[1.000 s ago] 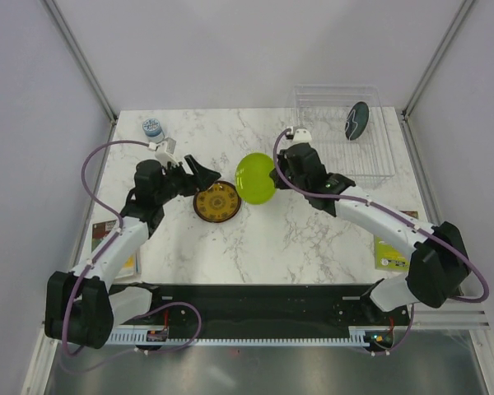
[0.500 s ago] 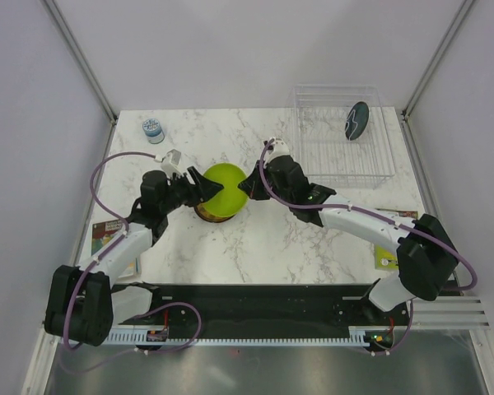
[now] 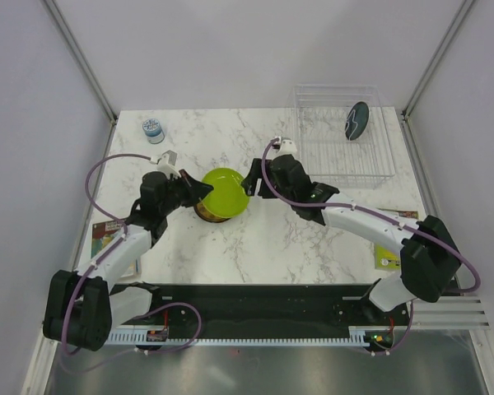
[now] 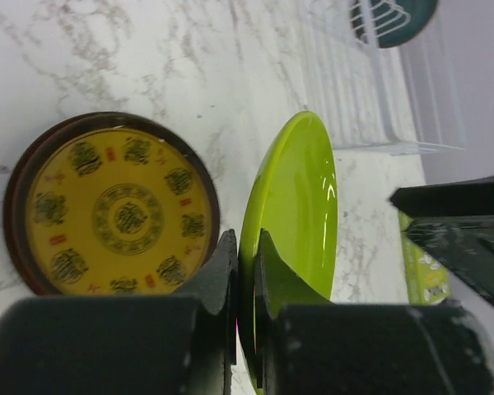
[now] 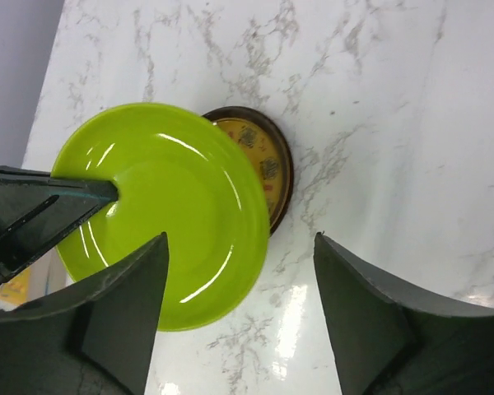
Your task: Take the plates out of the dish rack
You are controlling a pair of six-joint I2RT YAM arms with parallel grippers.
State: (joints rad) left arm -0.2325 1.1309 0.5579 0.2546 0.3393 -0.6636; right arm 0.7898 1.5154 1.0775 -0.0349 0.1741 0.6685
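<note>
Green plate [image 3: 225,192] hangs over the amber plate [image 4: 119,214], mid-table, its left rim clamped by your left gripper [image 4: 245,247], likely for stacking. Your right gripper [image 5: 239,247] has its fingers apart, holding nothing. The teal plate [image 3: 356,121] sits in the rack [image 3: 346,160], far right.

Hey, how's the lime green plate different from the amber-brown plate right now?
Look: the lime green plate is plain and glossy; the amber-brown plate has a yellow centre with printed medallions. Pose: the amber-brown plate lies flat on the table; the lime green plate is tilted above it, partly covering it from overhead. State: the left hand pinches the lime green plate's rim; no hand grips the amber-brown plate. Both are small, round, similar in size.
</note>
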